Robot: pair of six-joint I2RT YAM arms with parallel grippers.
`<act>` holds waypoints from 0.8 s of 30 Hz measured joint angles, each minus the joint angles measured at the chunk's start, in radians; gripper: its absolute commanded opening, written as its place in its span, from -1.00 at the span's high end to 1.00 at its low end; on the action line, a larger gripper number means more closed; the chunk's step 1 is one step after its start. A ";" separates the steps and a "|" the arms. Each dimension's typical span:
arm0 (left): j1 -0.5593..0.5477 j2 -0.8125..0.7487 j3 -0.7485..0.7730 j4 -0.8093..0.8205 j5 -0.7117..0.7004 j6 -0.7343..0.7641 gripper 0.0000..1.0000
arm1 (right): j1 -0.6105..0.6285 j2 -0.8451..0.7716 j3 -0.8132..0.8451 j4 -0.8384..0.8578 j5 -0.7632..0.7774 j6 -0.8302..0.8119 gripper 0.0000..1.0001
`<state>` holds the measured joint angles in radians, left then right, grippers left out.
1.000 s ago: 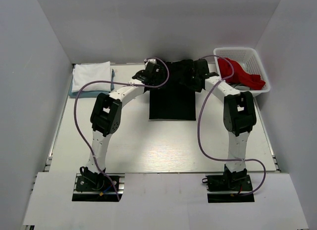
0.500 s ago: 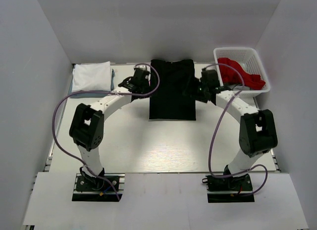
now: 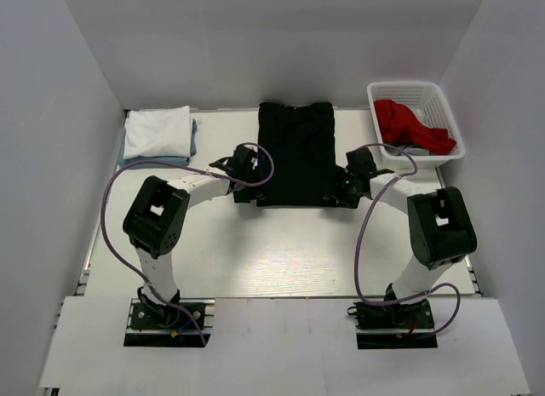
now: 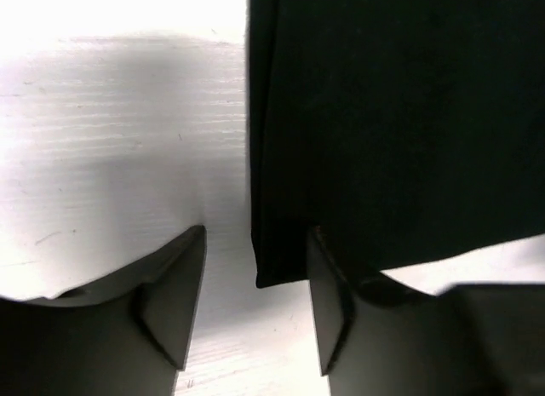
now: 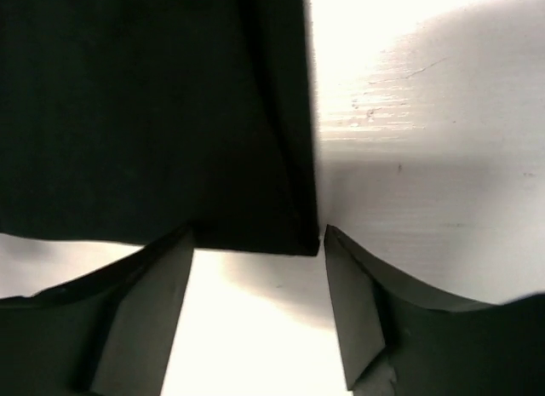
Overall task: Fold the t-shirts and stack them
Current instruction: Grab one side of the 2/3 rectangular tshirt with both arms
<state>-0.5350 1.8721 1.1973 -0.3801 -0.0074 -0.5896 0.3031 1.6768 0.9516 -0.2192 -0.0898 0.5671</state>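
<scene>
Here, the left gripper (image 4: 255,236) sits low over the table (image 3: 281,243), its two dark fingers parted and nothing clamped; the near left corner of the black t-shirt (image 4: 392,115) lies in the gap, closer to the inner finger than the outer one; the right gripper (image 5: 258,234) mirrors it, fingers likewise apart and empty, with the shirt's near right corner just ahead of the gap, nearer the outer finger; seen from above, the shirt is a long narrow strip running away from the arms at the table's middle, sleeves already tucked in, collar end at the far edge; the step in hand looks like pinching both near corners to fold the hem up toward the collar; to do it well, each gripper should probably slide a little further onto the cloth so that the fingers bite every layer, since a doubled edge shows along the right side and a shallow pinch may lift only the top ply; both should close together, rise only slightly, and travel evenly so the side edges stay lined up and the strip does not skew or drag; far left, a folded white t-shirt (image 3: 157,130) rests on a light blue-grey t-shirt (image 3: 192,139), well apart from the arms; far right, a white mesh basket (image 3: 443,96) holds red cloth (image 3: 407,123).
</scene>
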 measured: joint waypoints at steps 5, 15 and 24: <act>-0.012 0.010 -0.019 0.041 0.013 -0.011 -0.08 | -0.002 0.025 -0.007 0.024 -0.012 0.009 -0.04; -0.032 0.041 -0.003 0.066 0.034 -0.035 1.00 | -0.003 0.039 -0.026 0.066 -0.050 0.021 1.00; -0.094 -0.342 -0.267 -0.063 0.089 -0.020 1.00 | 0.010 -0.365 -0.130 -0.187 -0.139 -0.093 1.00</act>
<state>-0.6292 1.5299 0.9306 -0.4431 0.0811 -0.6094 0.3130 1.3117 0.8219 -0.4061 -0.2291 0.4736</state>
